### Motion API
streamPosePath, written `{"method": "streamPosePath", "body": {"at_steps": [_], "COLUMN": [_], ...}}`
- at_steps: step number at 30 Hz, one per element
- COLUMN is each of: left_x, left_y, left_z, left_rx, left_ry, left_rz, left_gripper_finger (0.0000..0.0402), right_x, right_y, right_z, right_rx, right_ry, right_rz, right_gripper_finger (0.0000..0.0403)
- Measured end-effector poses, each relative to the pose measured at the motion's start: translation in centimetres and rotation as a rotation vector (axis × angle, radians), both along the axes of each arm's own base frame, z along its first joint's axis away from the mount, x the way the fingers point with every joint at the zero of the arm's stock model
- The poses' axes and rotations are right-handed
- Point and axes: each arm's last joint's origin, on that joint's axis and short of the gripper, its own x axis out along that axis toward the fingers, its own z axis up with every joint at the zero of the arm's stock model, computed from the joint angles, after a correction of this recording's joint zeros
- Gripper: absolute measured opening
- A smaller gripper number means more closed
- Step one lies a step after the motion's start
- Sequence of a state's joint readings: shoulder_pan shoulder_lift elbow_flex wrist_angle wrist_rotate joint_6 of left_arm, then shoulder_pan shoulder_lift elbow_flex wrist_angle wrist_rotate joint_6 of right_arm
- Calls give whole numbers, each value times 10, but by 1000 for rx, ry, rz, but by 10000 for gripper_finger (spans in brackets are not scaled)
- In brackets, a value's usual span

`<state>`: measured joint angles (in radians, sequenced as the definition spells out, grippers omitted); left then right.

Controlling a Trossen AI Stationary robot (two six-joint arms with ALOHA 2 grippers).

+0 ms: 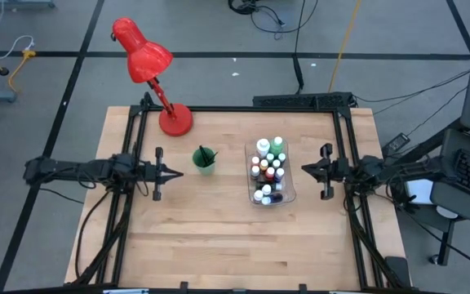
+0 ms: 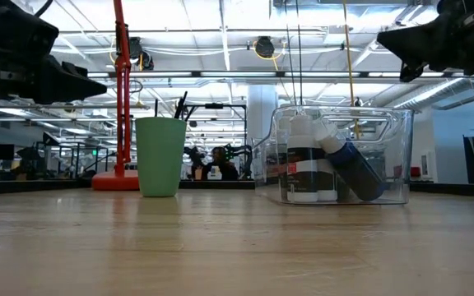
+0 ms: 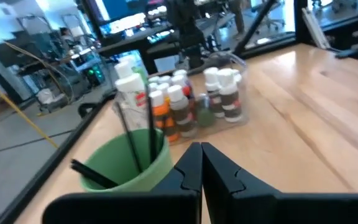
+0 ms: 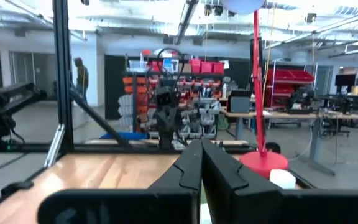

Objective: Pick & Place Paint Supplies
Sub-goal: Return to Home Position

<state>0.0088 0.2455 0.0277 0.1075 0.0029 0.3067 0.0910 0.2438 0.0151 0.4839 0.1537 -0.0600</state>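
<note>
Clear plastic bin (image 2: 390,140), white-capped bottles (image 1: 268,168), green cup (image 2: 160,156)

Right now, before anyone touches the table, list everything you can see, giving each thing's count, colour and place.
Table: one, light wood, under everything.
Desk lamp: one, red, far left part of the table.
Cup: one, green, left of the bin.
Brushes: at least three, dark handles, standing in the cup.
Bin: one, transparent, right of the cup.
Paint bottles: many, exact count unclear, white caps, green, orange, red and dark bodies, inside the bin.
Left tool: one, dark, shut, raised left of the cup.
Right tool: one, dark, shut, raised right of the bin.
</note>
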Motion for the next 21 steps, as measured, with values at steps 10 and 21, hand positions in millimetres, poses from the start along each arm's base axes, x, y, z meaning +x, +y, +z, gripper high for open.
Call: {"method": "streamPosePath", "body": {"at_steps": [10, 21], "left_x": [-1, -2], "left_y": [12, 16], "left_z": [0, -5], "left_rx": [-125, -170], "left_ry": [-5, 15], "left_rz": [-61, -39], "left_gripper_finger": [0, 6], "right_x": [-10, -11], "right_y": [-2, -4], "right_z": [-8, -9], "right_rx": [12, 21], "right_ry": [65, 75], "right_rz": [-26, -108], "right_gripper_finger": [0, 0]}}
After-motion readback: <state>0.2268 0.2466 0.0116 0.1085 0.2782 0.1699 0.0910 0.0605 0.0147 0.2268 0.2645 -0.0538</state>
